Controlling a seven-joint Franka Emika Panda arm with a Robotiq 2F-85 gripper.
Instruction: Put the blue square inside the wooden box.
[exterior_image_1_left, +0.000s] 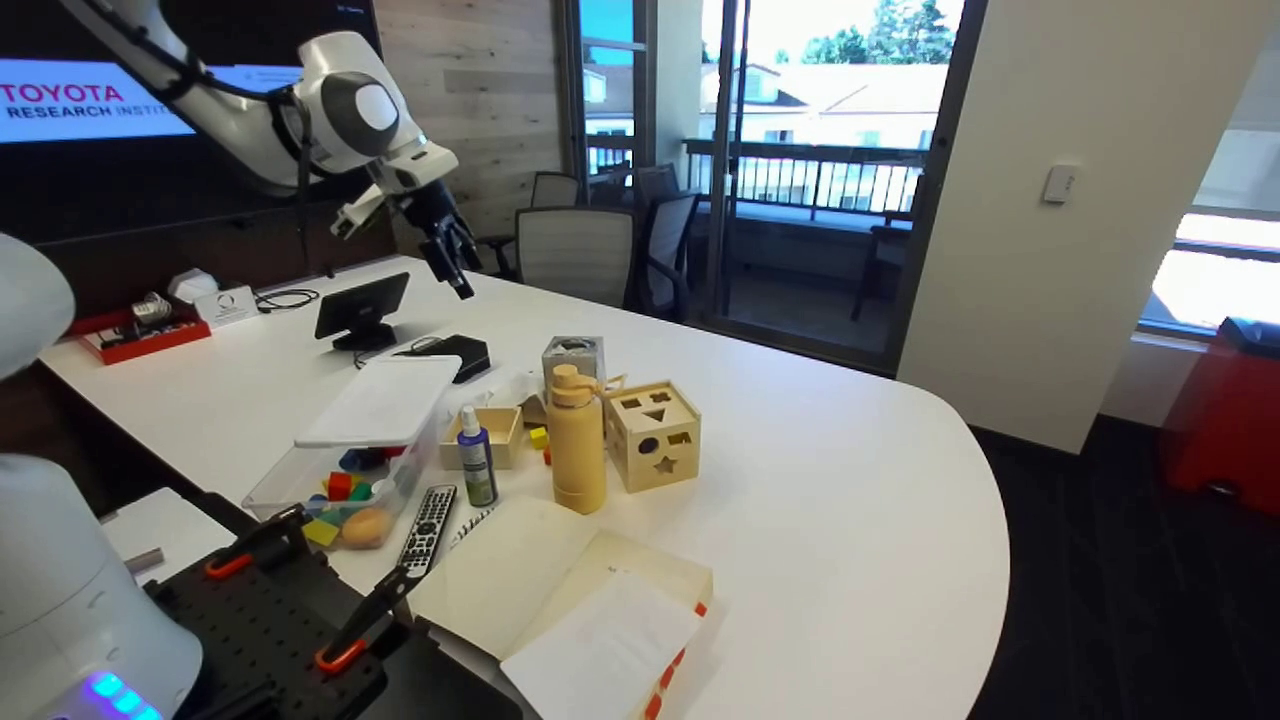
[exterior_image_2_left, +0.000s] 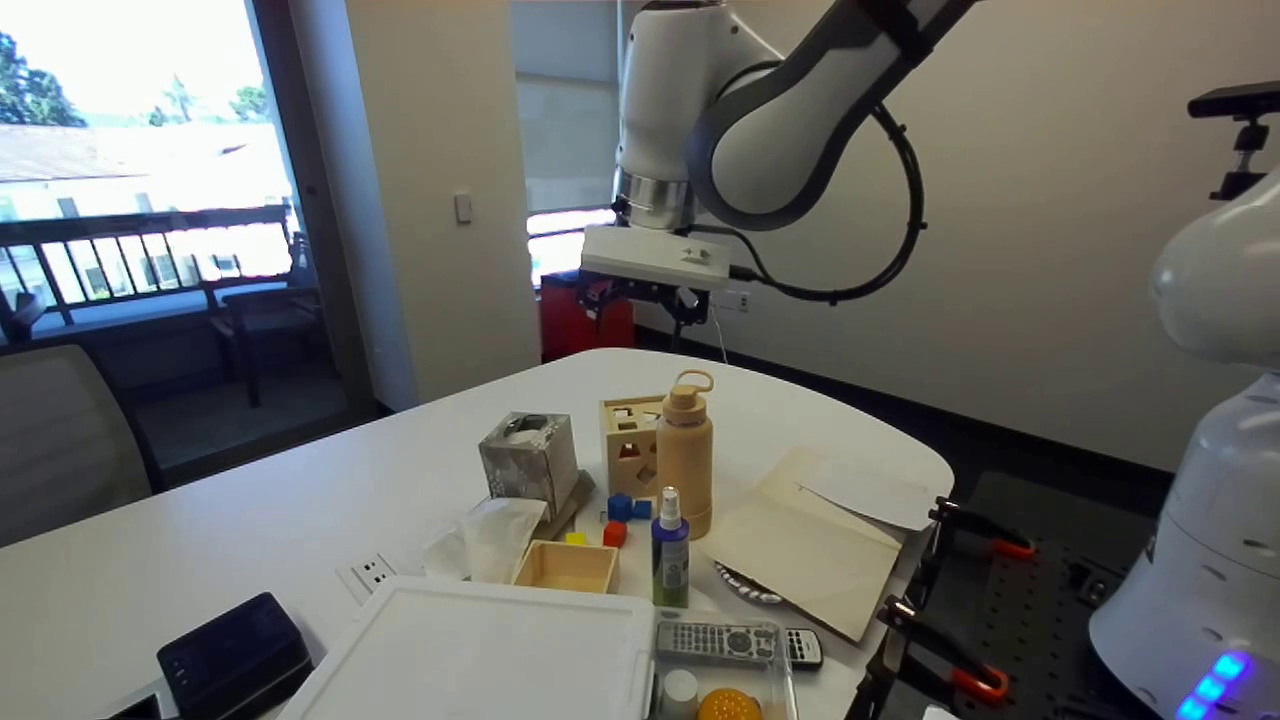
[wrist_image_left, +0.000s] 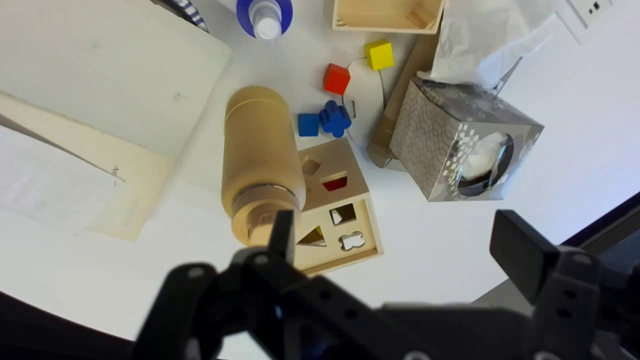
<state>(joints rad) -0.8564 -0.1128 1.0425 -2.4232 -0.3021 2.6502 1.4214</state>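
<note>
The blue square (wrist_image_left: 308, 124) is a small blue block on the white table in the wrist view, beside a blue flower-shaped block. It shows partly in an exterior view (exterior_image_2_left: 643, 510) and is hidden in the exterior view that has the bottle in front. The wooden box (wrist_image_left: 332, 197) is a light-tan cube with shaped holes in its faces. It also shows in both exterior views (exterior_image_1_left: 650, 425) (exterior_image_2_left: 615, 430). My gripper (wrist_image_left: 400, 242) is open and empty, high above the table; it also shows in both exterior views (exterior_image_1_left: 462, 272) (exterior_image_2_left: 642, 312).
A tan bottle (wrist_image_left: 260, 145) stands close against the wooden box. A tissue box (wrist_image_left: 470, 145), red block (wrist_image_left: 336, 79), yellow block (wrist_image_left: 379, 55), blue flower block (wrist_image_left: 335, 119), small open wooden tray (wrist_image_left: 385, 25) and spray bottle (wrist_image_left: 266, 20) are nearby. A folder (exterior_image_1_left: 560, 590) lies near the base.
</note>
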